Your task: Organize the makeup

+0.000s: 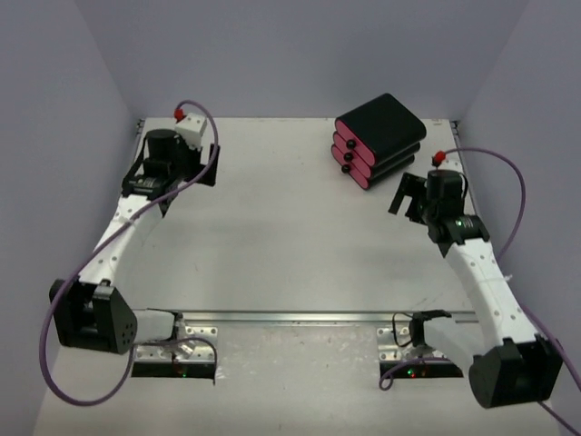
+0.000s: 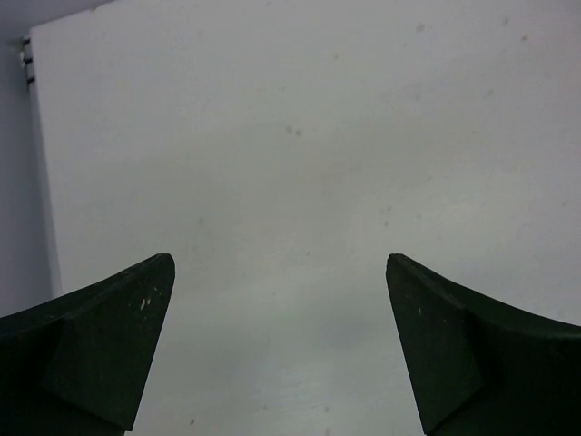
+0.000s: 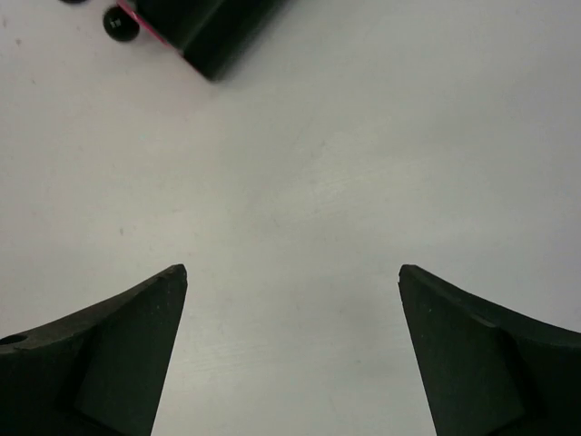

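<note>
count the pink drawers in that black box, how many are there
3, stacked in the black box at the far right of the table: top drawer, middle drawer, bottom drawer. Its far side is hidden, so there may be more.

I see a black box (image 1: 383, 127) with pink drawer fronts and black knobs at the far right corner of the plain white table (image 1: 272, 236). Arms (image 1: 113, 247) white, black joints, purple cables (image 1: 526, 200), red caps (image 1: 179, 113). Left gripper (image 2: 280, 263) and right gripper (image 3: 292, 272) matte black.
</note>
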